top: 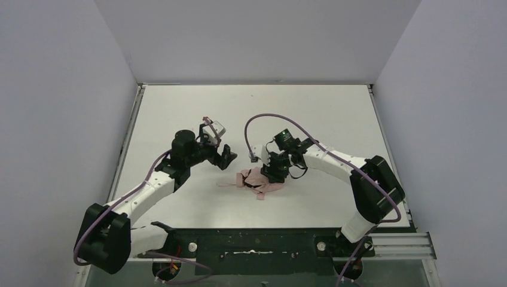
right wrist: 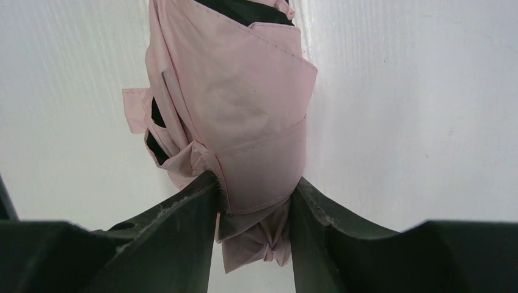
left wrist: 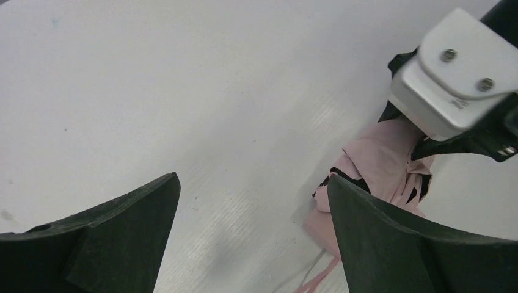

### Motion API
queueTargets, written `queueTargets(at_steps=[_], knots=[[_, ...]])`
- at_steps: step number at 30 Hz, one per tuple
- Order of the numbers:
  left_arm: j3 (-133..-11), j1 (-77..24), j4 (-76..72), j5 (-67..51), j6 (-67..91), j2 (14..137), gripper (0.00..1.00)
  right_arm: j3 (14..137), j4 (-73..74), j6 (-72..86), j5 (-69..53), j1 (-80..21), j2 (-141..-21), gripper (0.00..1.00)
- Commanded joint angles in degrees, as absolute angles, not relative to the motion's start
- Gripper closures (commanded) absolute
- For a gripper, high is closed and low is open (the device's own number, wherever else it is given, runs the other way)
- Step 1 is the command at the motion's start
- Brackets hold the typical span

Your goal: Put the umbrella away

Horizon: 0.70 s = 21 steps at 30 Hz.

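The pale pink umbrella (top: 256, 180) lies folded on the white table near its middle, its thin strap trailing left. My right gripper (top: 277, 174) stands over its right end and is shut on the bundled fabric (right wrist: 244, 122), both fingers pressing its sides. My left gripper (top: 227, 156) hangs open just up and left of the umbrella, apart from it. In the left wrist view its fingers stand wide with bare table between them, and the umbrella (left wrist: 379, 159) shows past the right finger, under the right arm's white wrist housing (left wrist: 455, 73).
The white table (top: 179, 113) is closed in by grey walls on the left, back and right. A metal rail (top: 397, 244) runs along the near edge by the arm bases. A purple cable (top: 269, 119) loops above the right wrist.
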<state>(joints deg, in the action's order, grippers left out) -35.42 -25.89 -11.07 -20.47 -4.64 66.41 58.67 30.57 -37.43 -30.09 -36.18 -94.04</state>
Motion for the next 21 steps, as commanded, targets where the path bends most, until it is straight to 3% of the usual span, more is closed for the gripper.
queueTargets(at_steps=[1,8,21], knots=[[-38.7,-22.51,-17.04,-32.8,-1.42,72.84,0.11,55.15,24.34,-42.69,-19.75,-37.72,-91.67,0.71],[-45.36,-23.22,-13.25,-48.49,-5.29,86.06,0.11,49.79,16.82,-44.03,-19.67,-39.53,-88.27,0.72],[-51.66,-29.9,-5.51,-48.02,-9.25,96.64,0.09,49.1,14.76,-44.12,-20.56,-40.45,-88.52,0.73]])
